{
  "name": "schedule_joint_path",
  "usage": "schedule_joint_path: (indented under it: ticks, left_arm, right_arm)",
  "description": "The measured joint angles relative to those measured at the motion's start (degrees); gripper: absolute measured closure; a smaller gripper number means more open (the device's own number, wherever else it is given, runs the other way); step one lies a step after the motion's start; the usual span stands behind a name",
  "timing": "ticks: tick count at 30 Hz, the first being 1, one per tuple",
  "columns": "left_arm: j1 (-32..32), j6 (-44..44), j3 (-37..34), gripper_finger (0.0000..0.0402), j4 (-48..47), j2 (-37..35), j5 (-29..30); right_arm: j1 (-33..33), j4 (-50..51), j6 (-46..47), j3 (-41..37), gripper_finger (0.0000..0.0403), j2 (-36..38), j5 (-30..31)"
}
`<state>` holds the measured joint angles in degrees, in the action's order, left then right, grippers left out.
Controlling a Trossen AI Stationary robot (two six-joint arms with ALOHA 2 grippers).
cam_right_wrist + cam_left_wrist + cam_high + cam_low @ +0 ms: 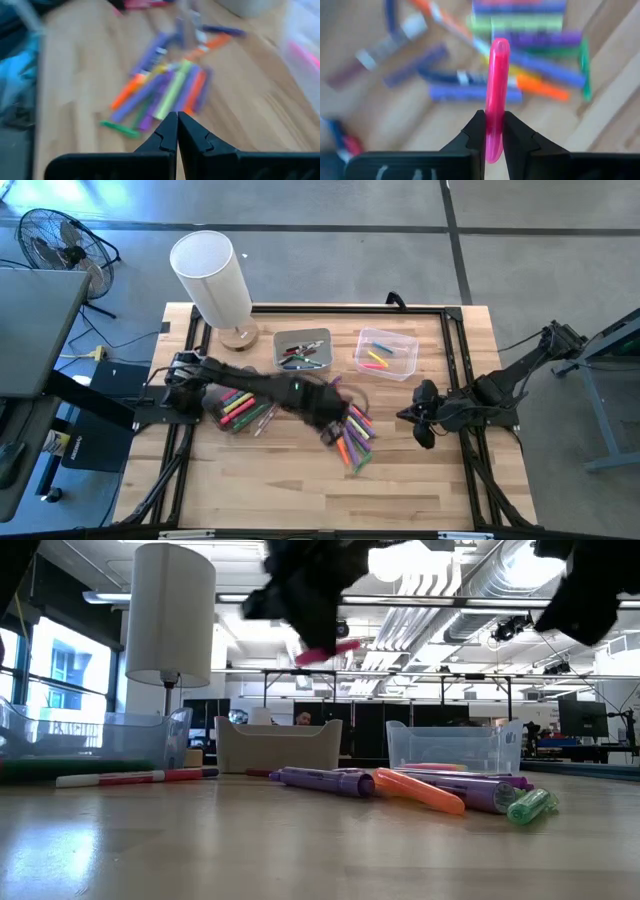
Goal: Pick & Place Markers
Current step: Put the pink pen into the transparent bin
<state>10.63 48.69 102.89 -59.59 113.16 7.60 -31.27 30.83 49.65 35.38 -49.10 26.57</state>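
My left pincer (pixel 494 131) grips a glossy pink marker (pixel 496 90), raised above the scattered markers (pixel 352 438) on the wooden table (pixel 300 480) | keep squeeze steady, carry level to clear plastic bin (pixel 386 353) | right pincer (pixel 177 131) closed, empty, waiting aside.

the marker (pixel 496 95) pinched in the dark left gripper (pixel 493 134) is bright pink; the loose markers (pixel 355 438) on the pale wood-grain table (pixel 300 480) are purple, orange, green, pink and blue; the grey bin (pixel 302 350) holds dark and red pens; the clear bin (pixel 386 353) holds pink, yellow and blue ones; the lamp (pixel 212 277) has a white shade; the right gripper (pixel 177 131) is black
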Motion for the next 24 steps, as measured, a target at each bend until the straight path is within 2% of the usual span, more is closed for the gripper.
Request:
schedule_joint_path:
  ticks: [3,6,12,17,24]
  left_arm:
    - [-3.88,-7.21,5.74,0.0363,-1.62,-0.05,1.98]
    - [-8.07,-15.37,10.20,0.0369,-0.75,-0.09,2.02]
    - [-16.48,-30.62,13.25,0.0369,7.05,-0.14,-2.15]
    - [-22.40,-38.51,13.39,0.0369,14.47,2.00,-8.68]
    - [-26.80,-44.43,13.26,0.0369,21.28,7.34,-16.46]
  right_arm:
    - [1.32,5.23,6.87,-1.34,0.0403,0.02,-0.05]
    - [2.17,4.47,10.48,-5.52,0.0403,0.00,-2.08]
    - [2.80,-14.77,17.20,-17.05,0.0403,0.00,-5.26]
    - [2.80,-29.83,21.34,-23.17,0.0403,0.00,0.19]
    - [2.80,-31.27,21.00,-22.66,0.0403,0.00,7.72]
